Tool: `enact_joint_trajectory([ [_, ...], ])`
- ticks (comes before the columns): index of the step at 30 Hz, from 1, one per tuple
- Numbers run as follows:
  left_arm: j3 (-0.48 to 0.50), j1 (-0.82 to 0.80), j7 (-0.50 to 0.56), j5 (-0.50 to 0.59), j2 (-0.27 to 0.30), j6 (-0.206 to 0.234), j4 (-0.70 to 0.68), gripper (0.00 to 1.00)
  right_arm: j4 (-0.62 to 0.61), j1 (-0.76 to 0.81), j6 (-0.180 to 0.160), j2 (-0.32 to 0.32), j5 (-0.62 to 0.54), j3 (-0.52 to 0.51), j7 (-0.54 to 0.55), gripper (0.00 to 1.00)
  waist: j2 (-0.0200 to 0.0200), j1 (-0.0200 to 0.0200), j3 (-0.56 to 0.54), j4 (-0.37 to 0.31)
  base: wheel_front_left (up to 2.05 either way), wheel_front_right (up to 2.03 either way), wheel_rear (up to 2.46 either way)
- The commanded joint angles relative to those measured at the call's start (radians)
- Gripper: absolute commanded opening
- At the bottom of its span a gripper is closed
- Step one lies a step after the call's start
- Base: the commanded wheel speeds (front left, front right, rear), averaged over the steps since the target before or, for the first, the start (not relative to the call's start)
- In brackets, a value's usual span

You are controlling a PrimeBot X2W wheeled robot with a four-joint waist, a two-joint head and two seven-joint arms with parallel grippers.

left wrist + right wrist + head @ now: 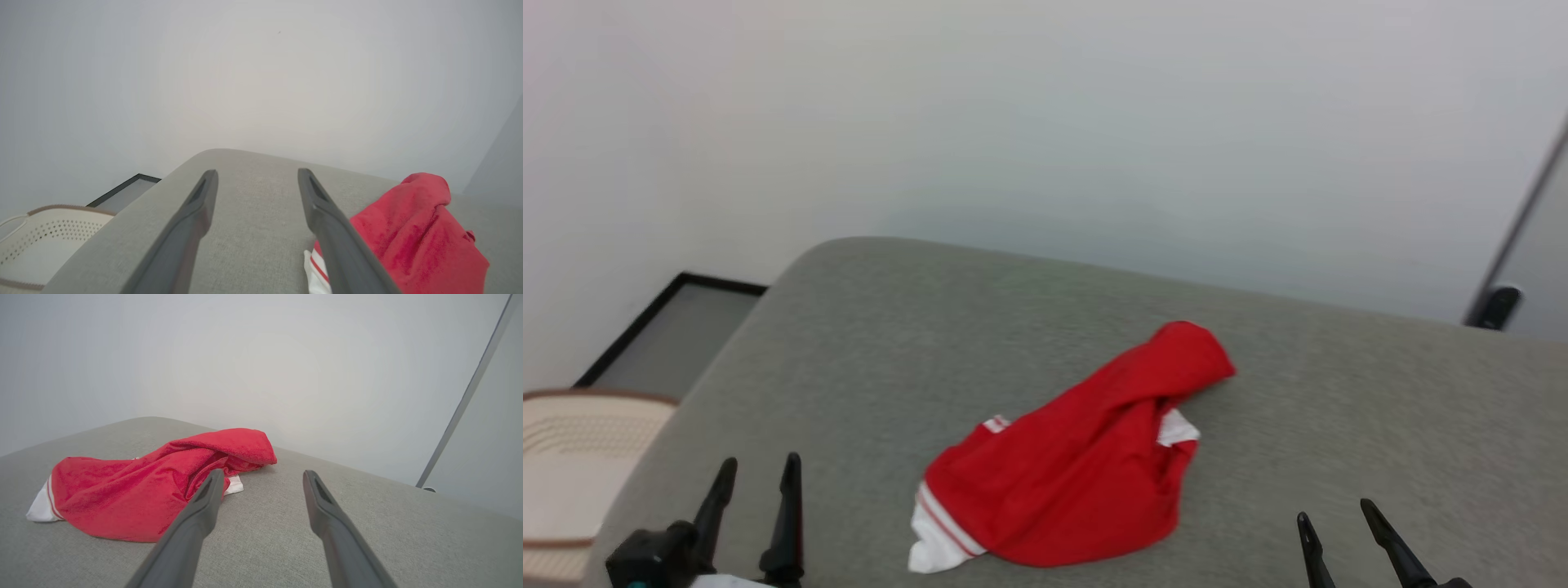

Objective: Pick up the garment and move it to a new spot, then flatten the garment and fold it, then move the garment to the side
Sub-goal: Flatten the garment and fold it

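Two grippers stand at the near edge of a grey fabric-covered surface (890, 327). The left gripper (760, 463) is at the near left and the right gripper (1334, 510) at the near right. Both have their dark fingers spread apart with nothing between them.

Just beyond and between them lies the garment (1078, 465), a crumpled red jersey T-shirt resting on the fabric and touching neither gripper. Its white sleeve with red-and-white striped trim (939, 535) points toward the near left. A bunched red fold rises at its far right end, with a small white patch showing below that fold.

Off the surface's left edge sits a cream perforated basket (572, 441). Farther back is grey floor, edged by a black baseboard along the pale wall (1045, 122). At the far right a grey slanting strip (1515, 237) runs down to a small black object (1494, 306).
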Motion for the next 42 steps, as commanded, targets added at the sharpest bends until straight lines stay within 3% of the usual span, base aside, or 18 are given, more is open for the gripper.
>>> enact_joint_trajectory([
  [1,0.007,0.014,0.0,0.0,-0.014,0.001,-0.004,1.0,0.002,0.012,-0.001,0.002,-0.005,-0.003,-0.001,1.0,-0.0001,0.0,-0.004,0.069,0.0,0.0,0.0],
  [9,0.019,0.0,0.0,0.023,-0.057,-0.042,0.014,1.0,0.07,-0.033,-0.001,0.001,-0.002,0.003,-0.001,1.0,-0.0001,0.0,0.006,0.134,0.0,0.0,0.0],
  [13,0.005,-0.025,0.0,0.035,-0.065,-0.062,0.031,1.0,0.132,-0.095,-0.001,-0.033,0.025,0.012,0.045,1.0,-0.0001,0.0,0.016,0.166,0.0,0.0,0.0],
  [27,-0.037,-0.118,0.0,0.043,-0.137,-0.091,0.017,1.0,0.278,-0.456,-0.001,-0.306,0.278,0.198,0.405,1.0,-0.0001,0.0,0.151,0.255,0.0,0.0,0.0],
  [35,-0.017,-0.142,0.0,0.058,-0.199,-0.098,-0.018,1.0,0.354,-0.642,-0.001,-0.387,0.426,0.364,0.62,1.0,-0.0001,0.0,0.236,0.283,0.0,0.0,0.0],
  [42,0.001,-0.145,0.0,0.06,-0.227,-0.098,-0.026,1.0,0.404,-0.741,-0.001,-0.416,0.526,0.477,0.802,1.0,-0.0001,0.0,0.26,0.289,0.0,0.0,0.0],
])
